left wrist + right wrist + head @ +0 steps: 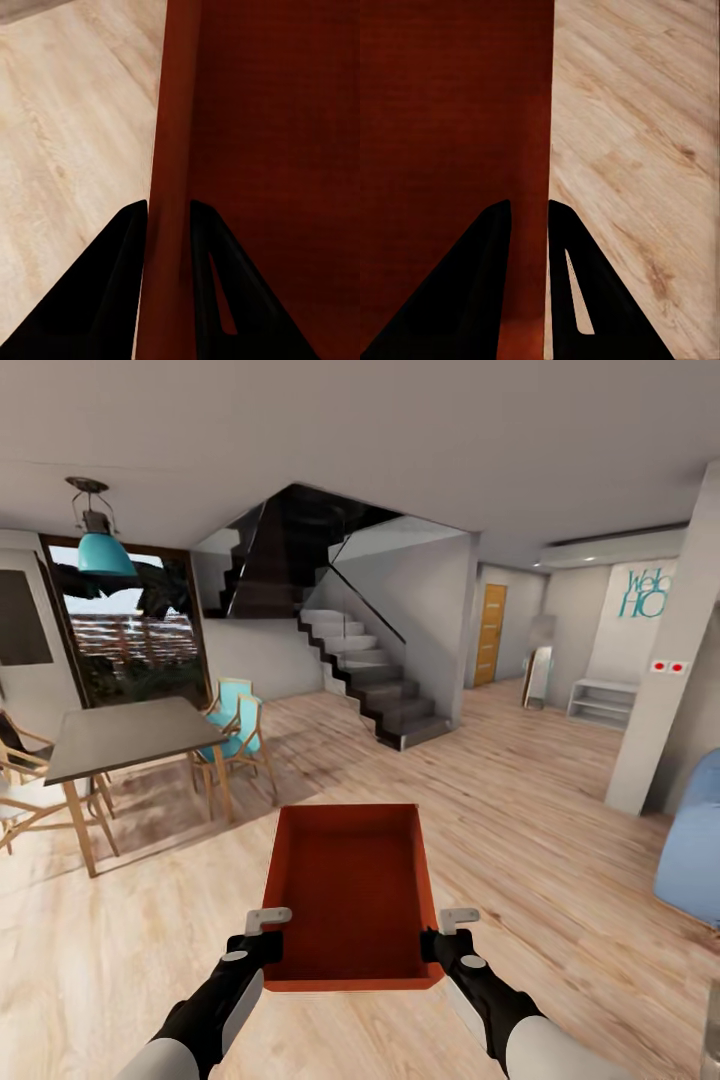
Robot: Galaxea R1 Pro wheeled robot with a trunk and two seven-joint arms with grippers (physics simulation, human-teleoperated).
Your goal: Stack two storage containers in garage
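The robot holds one red-orange storage container out in front of its body, above the light wood floor. The left tool grips the left wall of the bin near the corner closest to the robot, and the right tool grips the right wall near the other close corner. In the left wrist view, the two dark fingers of the left tool sit narrow, one on each side of the bin's wall, pinching it. In the right wrist view, the right tool is narrow too, with its fingers squeezing the thin edge of the bin, and the wood floor shows beside it. The bin is open at the top and looks empty inside. Ahead and to the left stands a grey table with wooden chairs, some with blue seats. A blue lamp hangs over it near a big window. A dark staircase goes up in the middle of the room. Far off is an orange door. A soft blue thing sits at the right edge.
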